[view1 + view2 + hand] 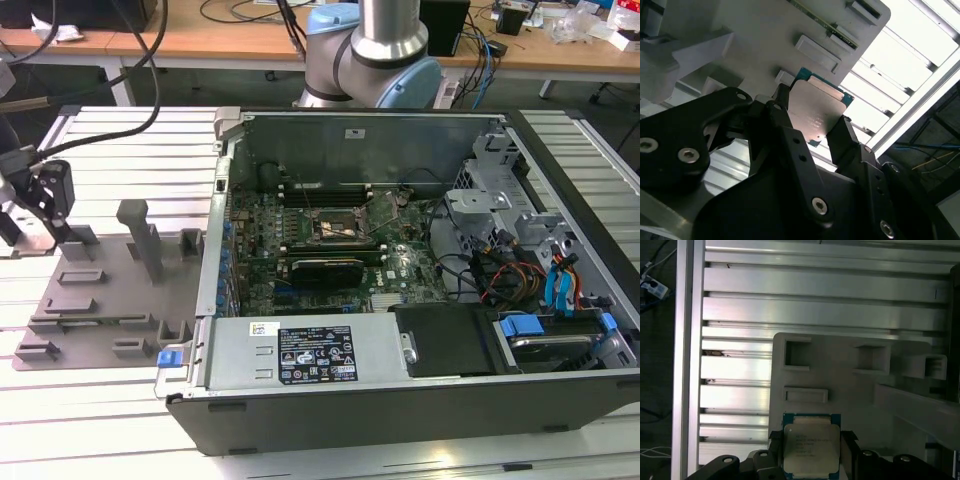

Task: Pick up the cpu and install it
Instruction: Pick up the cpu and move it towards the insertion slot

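Exterior view first: the gripper (58,210) hangs over the grey tray (100,300), out at nine o'clock from the open computer case (400,130) and well apart from the socket (338,228) on the board inside. The arm's base (370,45) stands at twelve o'clock. In the second wrist view, the black fingers (844,137) pinch the cpu (812,107) by two opposite edges, silvery top showing, the tray behind it. The first wrist view shows the same grip: the cpu (811,450) is clamped between the fingers, its green edge peeking out, in front of the tray, with the table's metal slats (815,315) beyond.
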